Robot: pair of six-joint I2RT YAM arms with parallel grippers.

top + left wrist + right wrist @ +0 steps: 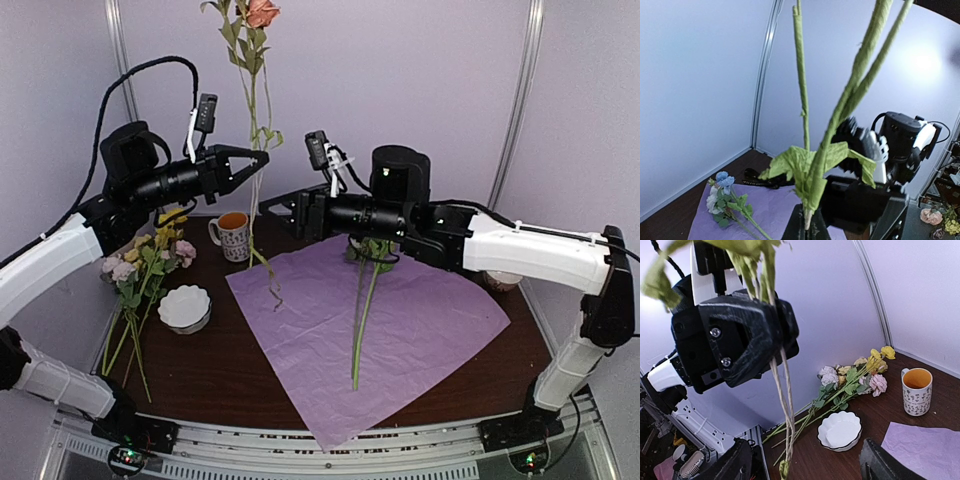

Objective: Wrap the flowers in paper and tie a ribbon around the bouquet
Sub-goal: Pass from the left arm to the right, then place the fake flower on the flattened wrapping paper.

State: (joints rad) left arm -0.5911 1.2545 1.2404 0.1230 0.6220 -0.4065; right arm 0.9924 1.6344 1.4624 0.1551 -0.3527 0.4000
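Flower stems (801, 85), long green ones topped by a peach rose, are pinched upright by the clenched left gripper (262, 158) over the left edge of the crinkly pale purple paper sheet (440, 325), right gripper (807, 462) gaping empty nearby, so a sloppy handover could drop them off-sheet imo.

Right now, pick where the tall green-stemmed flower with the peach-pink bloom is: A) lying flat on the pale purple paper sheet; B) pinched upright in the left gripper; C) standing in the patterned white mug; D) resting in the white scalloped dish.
B: the left gripper is shut on the stem of the flower, which rises upright with its bloom high above the arm.
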